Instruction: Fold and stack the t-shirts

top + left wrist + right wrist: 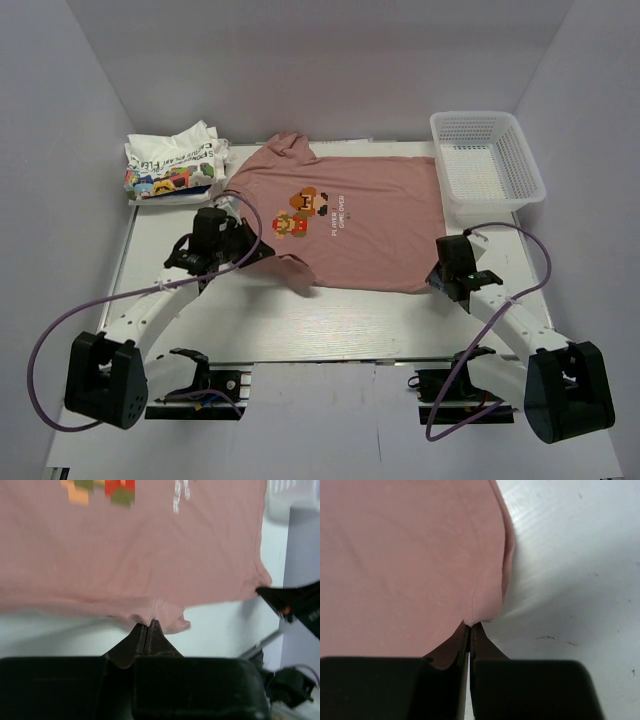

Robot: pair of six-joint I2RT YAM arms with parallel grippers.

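Along the near edge of the pink t-shirt [370, 220], both pincers are pressed fully together on cloth. The left pincer [148, 625] pinches a small fold at the shirt's near-left edge, and the right pincer [471, 626] nips the stitched near-right corner. Two pincers, two shirts, one basket. The pink t-shirt lies spread across the middle of the table [300, 320]. The white t-shirt [172, 165] sits loosely folded at the far-left corner, well apart from the basket [480, 203] at far right.
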